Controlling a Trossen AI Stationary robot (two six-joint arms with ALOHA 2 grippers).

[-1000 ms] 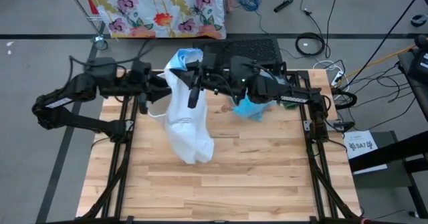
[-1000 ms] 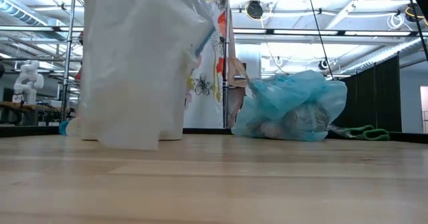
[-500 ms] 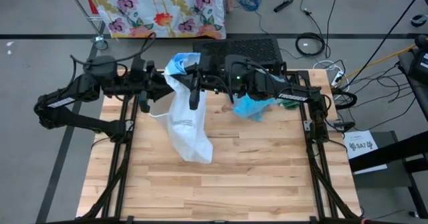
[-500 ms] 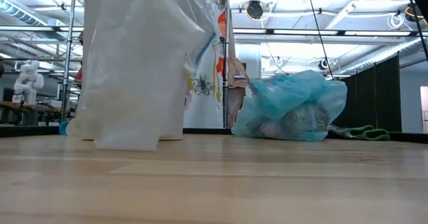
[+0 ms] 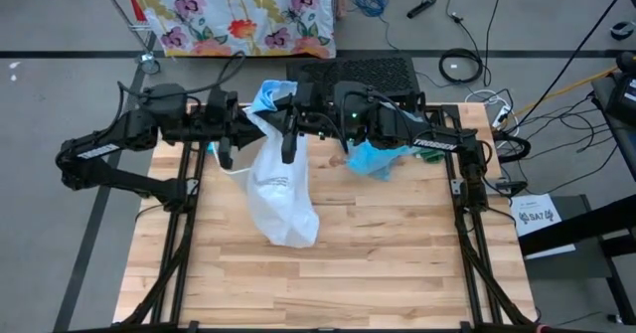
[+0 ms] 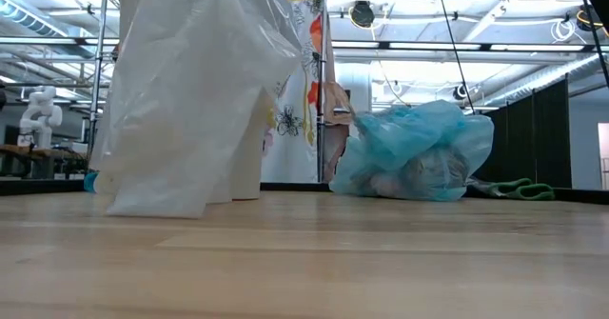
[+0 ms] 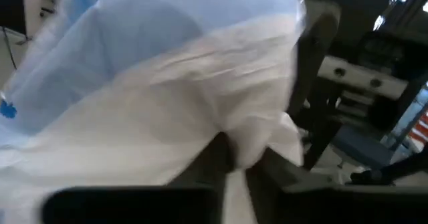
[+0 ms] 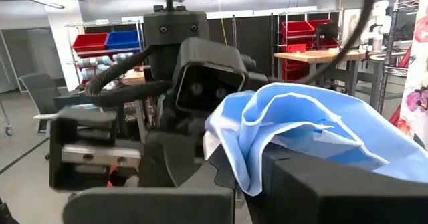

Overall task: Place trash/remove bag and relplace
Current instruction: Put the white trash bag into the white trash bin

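A wooden desk (image 5: 378, 253) stands on a grey floor, with a floral cloth (image 5: 238, 10) and loose cables (image 5: 462, 67) beyond its far edge.

High view: both arms meet above the far edge of the desk. The left gripper (image 5: 231, 134) and the right gripper (image 5: 289, 124) hold the top of the white replacement bag (image 5: 280, 189) between them; the bag's blue hem (image 5: 266, 94) is bunched at the grip, and its body hangs down to the desk near the centre. The light-blue bag (image 5: 376, 160) sits near the far edge, under the right arm.

Low view: the white bag (image 6: 190, 100) hangs in front of the camera, its lower end touching the desk (image 6: 304, 262). The light-blue bag (image 6: 419, 152), filled and knotted, rests on the desk well apart from it. Crumpled trash (image 6: 423, 174) shows faintly through its plastic.

Left wrist view: white and blue plastic (image 7: 167, 117) covers the left and middle of the picture, and the left fingers (image 7: 221, 160) are closed on a fold of it.

Right wrist view: the right fingers (image 8: 321, 184) are fully closed on the bunched blue hem (image 8: 301, 130). The left gripper (image 8: 167, 157) faces them just beside the hem.
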